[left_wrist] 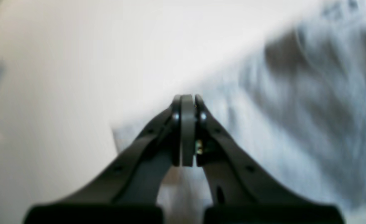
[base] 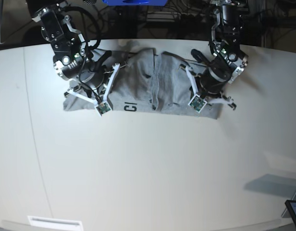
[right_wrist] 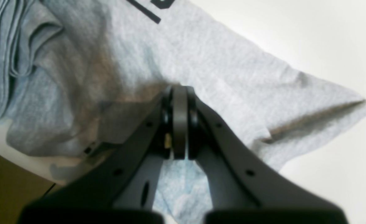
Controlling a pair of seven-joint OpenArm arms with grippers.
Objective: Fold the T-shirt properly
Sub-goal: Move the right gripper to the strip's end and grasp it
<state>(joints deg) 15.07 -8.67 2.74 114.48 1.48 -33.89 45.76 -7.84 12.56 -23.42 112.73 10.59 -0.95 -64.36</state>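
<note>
The heather-grey cotton T-shirt (base: pixel 148 89) lies crumpled in a long band near the far edge of my white bench (base: pixel 148 173), with ridged folds down its middle and black block letters showing on its near hem. A dark tablet corner (base: pixel 294 211) sits at the bench's near right corner, well apart. My left gripper (left_wrist: pixel 187 101) has its fingers pressed together over the shirt's edge; I cannot tell whether cloth is caught. My right gripper (right_wrist: pixel 179 91) is likewise closed tight above the sleeve end.
</note>
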